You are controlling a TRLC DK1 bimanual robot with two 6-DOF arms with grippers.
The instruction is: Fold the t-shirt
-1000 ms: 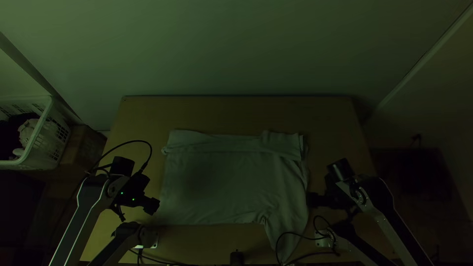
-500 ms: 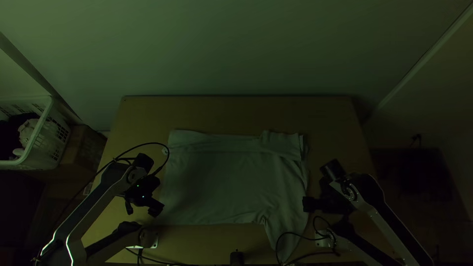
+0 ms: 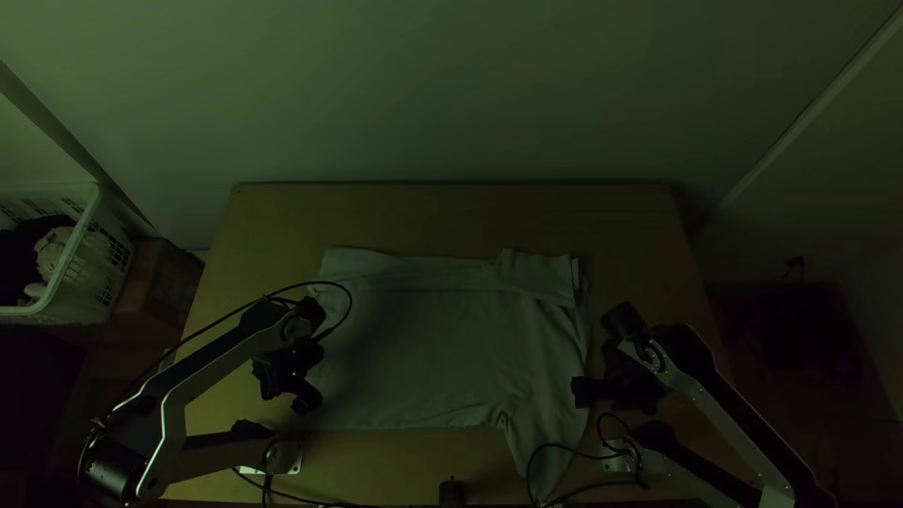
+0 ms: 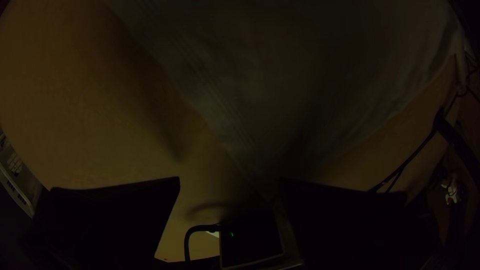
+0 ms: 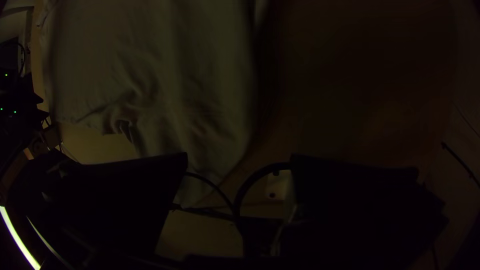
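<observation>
Pale grey, the t-shirt (image 3: 423,348) lies broad across the tabletop's (image 3: 451,216) middle, a sleeve (image 3: 553,437) pointing to the near edge, so folding seems barely begun, main folds remaining, while left gripper (image 4: 229,181) and right gripper (image 5: 239,156) wait spread and empty.

T-shirt (image 3: 433,348): pale | spread on table (image 3: 451,221) | far edge folded over | near-right sleeve extended, wrinkled

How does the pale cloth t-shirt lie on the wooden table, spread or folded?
Partly folded: a strip of the t-shirt lies turned over along its far side, while one sleeve sticks out at the near right.
</observation>
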